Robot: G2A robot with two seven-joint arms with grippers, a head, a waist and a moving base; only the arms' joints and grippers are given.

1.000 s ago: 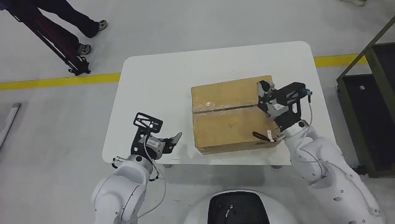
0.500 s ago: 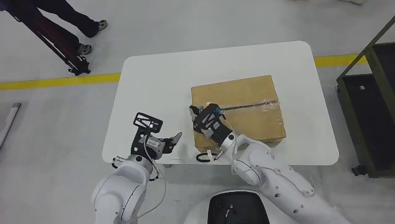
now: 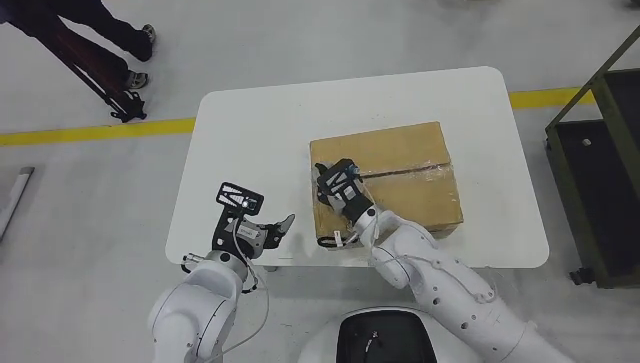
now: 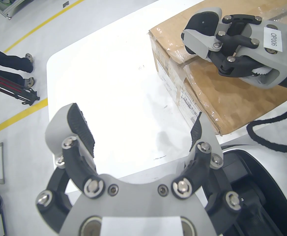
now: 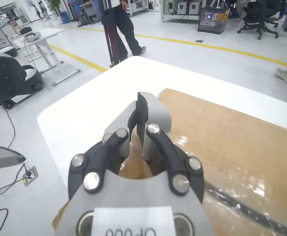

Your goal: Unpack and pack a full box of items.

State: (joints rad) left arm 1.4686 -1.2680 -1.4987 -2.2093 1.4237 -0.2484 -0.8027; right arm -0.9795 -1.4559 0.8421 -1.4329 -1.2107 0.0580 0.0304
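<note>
In the top view, the cardboard box (image 3: 400,153) is sitting closed on the white table (image 3: 260,123), and the right gripper (image 3: 328,177) is resting over the end of the box's top where the tape seam (image 3: 410,172) is running away behind it along the lid. The left gripper (image 3: 264,226) is hanging over the table's near edge, with the box well apart from it on the side its fingers are pointing toward. In the left wrist view, the left gripper (image 4: 143,124) is standing wide open with nothing between its pads, bare table (image 4: 104,74) is lying straight ahead of it, and the box (image 4: 222,99) is lying ahead and off to one side, its labelled end wall (image 4: 173,87) facing the gap. Farther off, the right gripper (image 4: 195,37) is over the box's top near the middle of its end edge, by the tape seam, its two fingers pressed together. In the right wrist view, the right gripper (image 5: 139,116) is showing its pads closed flat against each other with nothing visibly caught between them; the box top (image 5: 222,136) is spreading out directly beneath it and beyond its tips, the glossy tape seam (image 5: 234,203) is trailing back under the wrist, and the table (image 5: 84,114) is showing just past the fingertips.
</note>
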